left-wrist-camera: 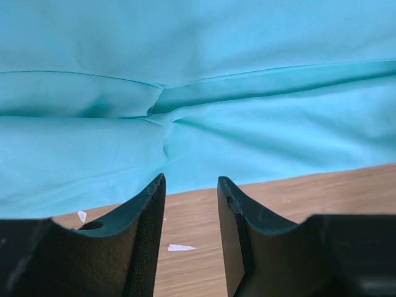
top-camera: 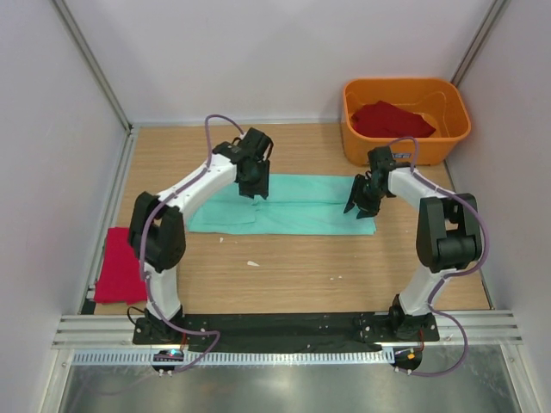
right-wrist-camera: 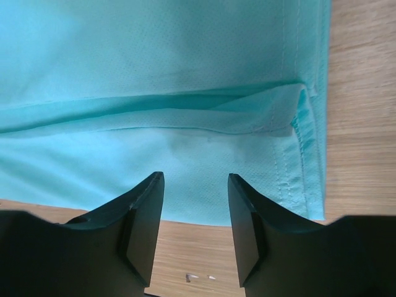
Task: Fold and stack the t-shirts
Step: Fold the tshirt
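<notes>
One red t-shirt (top-camera: 119,267) lies folded at the bench's (top-camera: 301,275) left edge; the mint-green t-shirt (top-camera: 293,211) is half-folded; a red shirt (top-camera: 392,120) waits in the orange tub (top-camera: 405,151). Both left jaws and right jaws stand parted, empty.

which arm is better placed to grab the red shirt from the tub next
Right. The right gripper, open, is just in front of the orange tub with the red shirt; the left gripper is farther, across the teal shirt.

We stretch both arms forward, elbows bent; our left gripper (left-wrist-camera: 190,182) and right gripper (right-wrist-camera: 195,179) tilt downward, jaws parted.
</notes>
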Robot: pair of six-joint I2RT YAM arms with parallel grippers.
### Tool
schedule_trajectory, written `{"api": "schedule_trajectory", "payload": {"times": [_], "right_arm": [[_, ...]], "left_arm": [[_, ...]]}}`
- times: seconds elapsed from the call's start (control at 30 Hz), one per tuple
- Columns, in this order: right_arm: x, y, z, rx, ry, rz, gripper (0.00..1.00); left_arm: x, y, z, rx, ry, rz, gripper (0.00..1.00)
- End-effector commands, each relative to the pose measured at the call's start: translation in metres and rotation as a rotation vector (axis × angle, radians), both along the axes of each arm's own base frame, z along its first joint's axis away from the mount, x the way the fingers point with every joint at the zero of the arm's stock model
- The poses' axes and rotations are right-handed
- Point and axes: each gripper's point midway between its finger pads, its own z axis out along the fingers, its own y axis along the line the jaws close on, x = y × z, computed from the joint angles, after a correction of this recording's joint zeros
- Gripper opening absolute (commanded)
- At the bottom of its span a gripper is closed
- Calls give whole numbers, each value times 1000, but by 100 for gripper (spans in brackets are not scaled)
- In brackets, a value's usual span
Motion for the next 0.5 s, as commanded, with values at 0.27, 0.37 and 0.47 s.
{"api": "schedule_trajectory", "payload": {"times": [0.27, 0.37, 0.47], "right_arm": [[33, -10, 15, -111, -66, 54, 54], [37, -18, 5, -153, -55, 38, 54], [30, -36, -16, -235, 6, 1, 53]], "left_arm": [[-38, 47, -20, -20, 65, 102, 32], [-37, 59, -18, -21, 50, 138, 31], [-38, 73, -19, -22, 53, 174, 30]]}}
